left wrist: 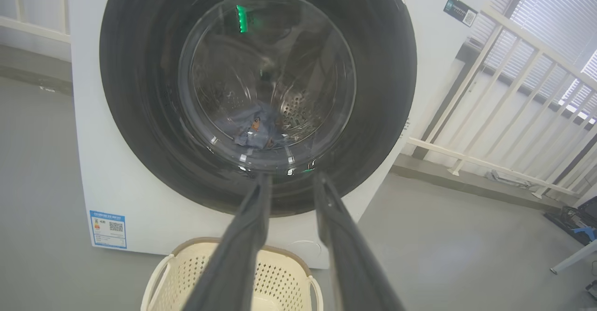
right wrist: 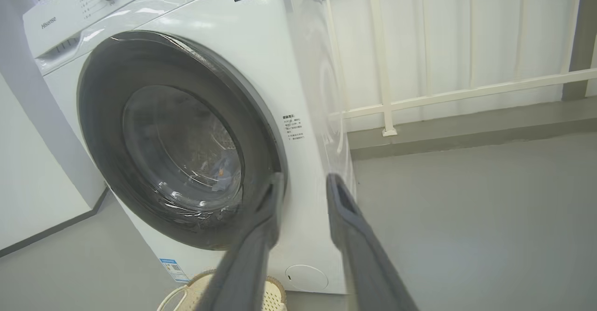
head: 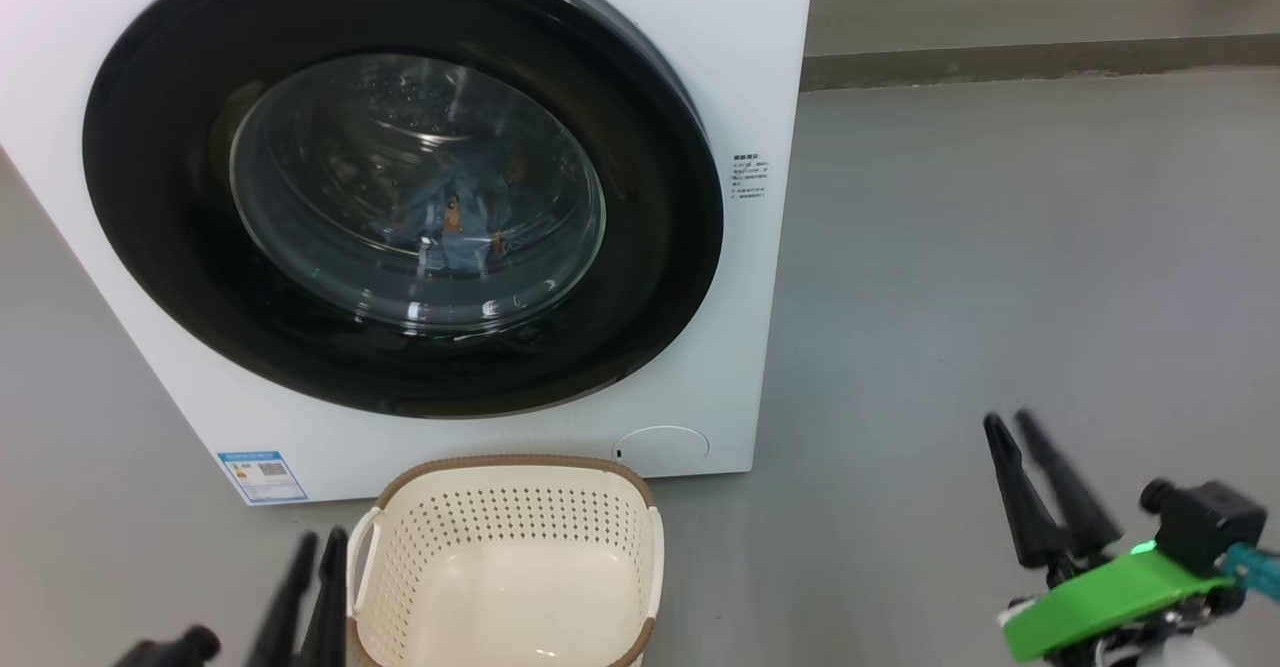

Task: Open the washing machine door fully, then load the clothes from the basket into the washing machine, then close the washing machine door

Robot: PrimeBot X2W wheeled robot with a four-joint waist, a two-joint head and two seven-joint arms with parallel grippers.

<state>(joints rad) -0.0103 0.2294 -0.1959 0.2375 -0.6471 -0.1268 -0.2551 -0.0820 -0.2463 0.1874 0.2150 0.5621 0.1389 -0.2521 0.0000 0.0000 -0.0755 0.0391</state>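
Head view: one white boxy washing machine [head: 760,97] stands with its round glossy black door [head: 150,197] shut, light blue bear-print clothes [head: 450,217] inside, one cream perforated plastic basket [head: 510,507] just before it. Left wrist view: the left gripper [left wrist: 293,178] is spread, empty. Right wrist view: the right gripper [right wrist: 306,176] is likewise spread and empty; brand lettering [right wrist: 48,22] reads "Hisense".

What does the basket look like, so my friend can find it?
Find the big white washing machine with its round black door shut. On the grey floor right in front of it sits the basket. It is the only cream plastic thing, with little holes, a brown rim and nothing inside.
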